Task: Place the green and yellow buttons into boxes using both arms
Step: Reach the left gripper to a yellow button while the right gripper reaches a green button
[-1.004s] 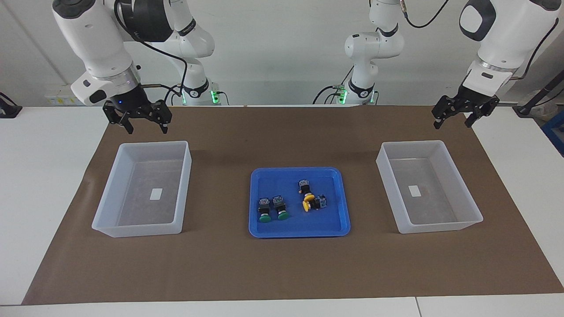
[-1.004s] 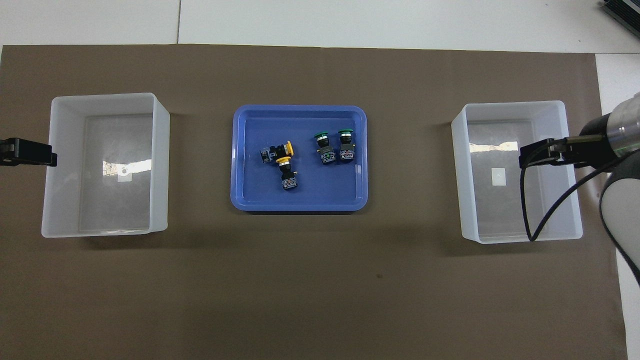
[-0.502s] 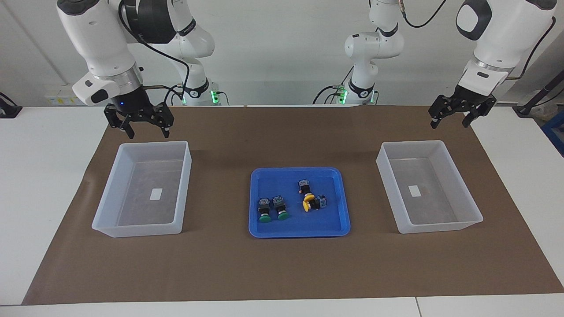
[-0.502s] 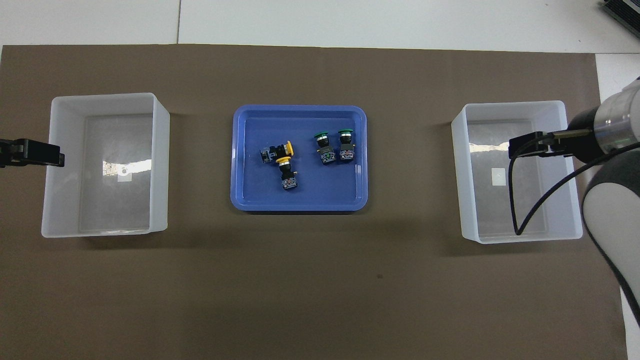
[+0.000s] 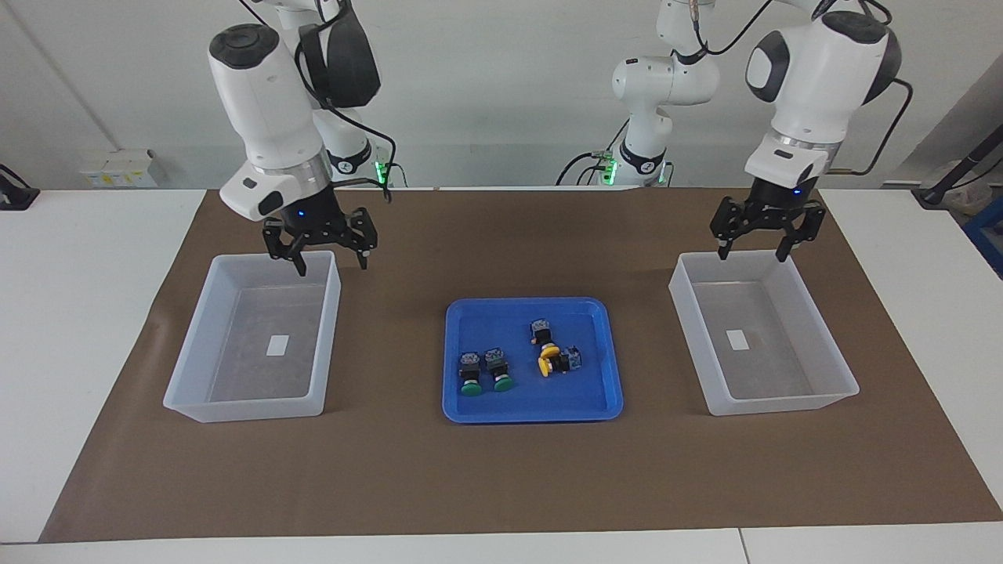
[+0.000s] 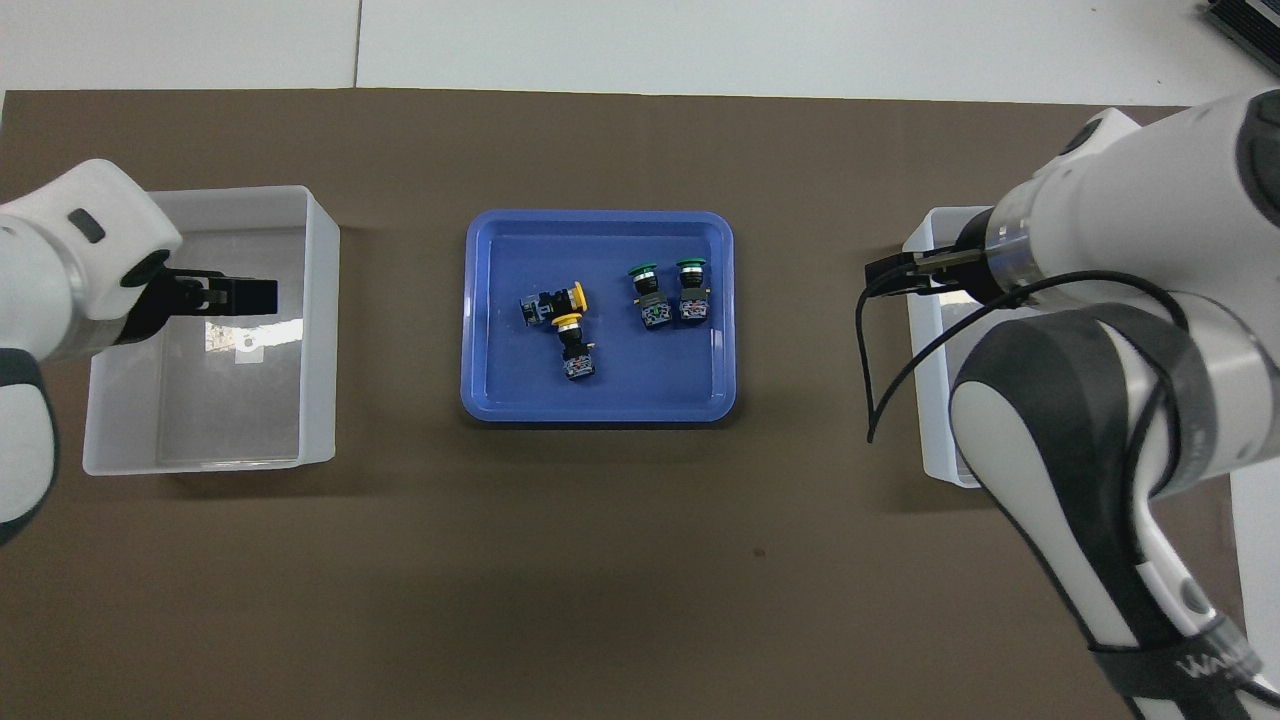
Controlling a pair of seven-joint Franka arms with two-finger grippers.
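Change: Both arms swing inward from the table's outer ends, a clear move off the corners where they hung a second ago.
Left gripper [image 5: 756,252]: Now hangs over the inside of the box [image 5: 764,333] at the left arm's end, fingers spread wide, holding nothing.
Right gripper [image 5: 329,262]: Now hangs by the tray-side rim of the other box [image 5: 255,337] at the right arm's end, fingers spread wide, holding nothing.
Buttons: All 4 lie in the blue tray [image 5: 533,407], between the 2 grippers and well apart from each; none has shifted.
Green pair: 2 green buttons [image 5: 486,372] lie side by side, touching or nearly so, on the tray's half toward the right gripper.
Yellow pair: 2 yellow buttons [image 5: 552,352] lie at an angle with caps together, on the half toward the left gripper.
Meaning: The reach has likely just begun; no button is picked and both boxes look empty save a small white label each.
Likely pairing: By position, right gripper for green, left for yellow.
Hidden: In the overhead view the right arm covers most of its box.
Hard to make out: Whether the yellow caps touch.
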